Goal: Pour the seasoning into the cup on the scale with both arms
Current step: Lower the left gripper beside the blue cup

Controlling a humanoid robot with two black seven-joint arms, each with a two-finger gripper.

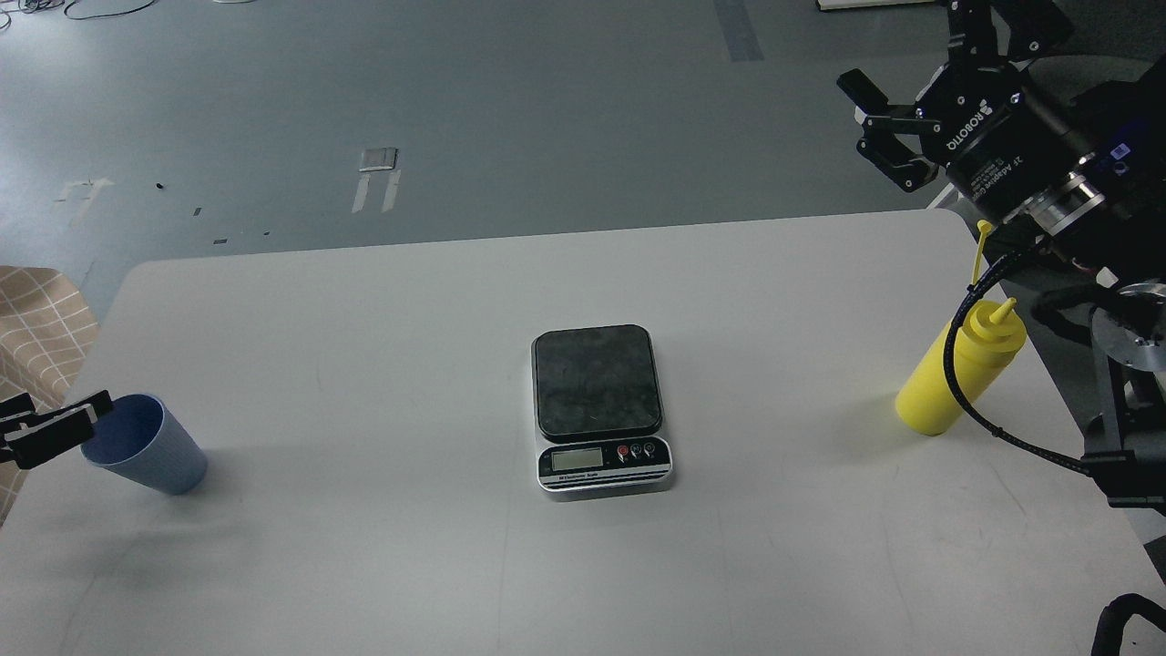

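The pale blue ribbed cup [155,453] stands at the table's left edge. Only the black fingers of my left gripper [56,426] show at the view's left edge; one tip overlaps the cup's left rim. The scale [598,380] sits mid-table with its dark platform bare. The yellow seasoning bottle [955,381] stands upright at the table's right side, a black cable crossing in front of it. My right gripper [911,55] hangs open and empty, high above and behind the bottle, pointing up-left.
The white table [364,319] has rounded corners, with grey floor beyond its far edge. A checked cloth [36,314] lies off the left edge. My right arm's joints and cables [1120,364] crowd the right edge beside the bottle.
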